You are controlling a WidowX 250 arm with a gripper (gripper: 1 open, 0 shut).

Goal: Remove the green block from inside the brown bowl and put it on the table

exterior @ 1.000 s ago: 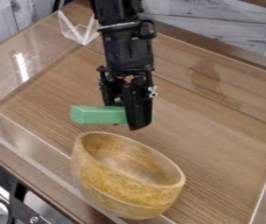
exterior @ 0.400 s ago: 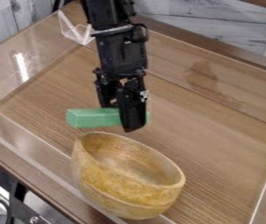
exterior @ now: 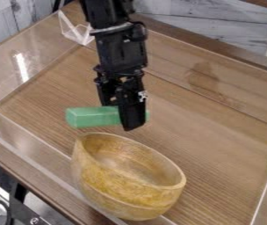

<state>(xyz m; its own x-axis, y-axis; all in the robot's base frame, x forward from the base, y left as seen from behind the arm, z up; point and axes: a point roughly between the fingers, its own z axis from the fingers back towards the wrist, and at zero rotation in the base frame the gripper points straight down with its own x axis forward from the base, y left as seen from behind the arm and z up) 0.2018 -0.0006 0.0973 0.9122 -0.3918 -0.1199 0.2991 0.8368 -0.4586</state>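
The green block (exterior: 91, 116) is a small flat bar held level in the air, clamped at its right end by my black gripper (exterior: 129, 118). The gripper hangs straight down, shut on the block, just behind the far rim of the brown bowl (exterior: 147, 206). The round light-wood bowl stands at the front of the table (exterior: 212, 110) and its inside is empty. The block's right end shows just past the fingers, but I cannot tell how high it hangs over the wood-grain tabletop.
Low clear acrylic walls (exterior: 31, 66) border the tabletop on the left, front and right. A clear bracket (exterior: 77, 31) stands at the back left, behind the arm. Bare wood lies left of and behind the bowl.
The gripper and the green block have shifted slightly left and back, away from the bowl. Between the last two frames almost nothing moves.
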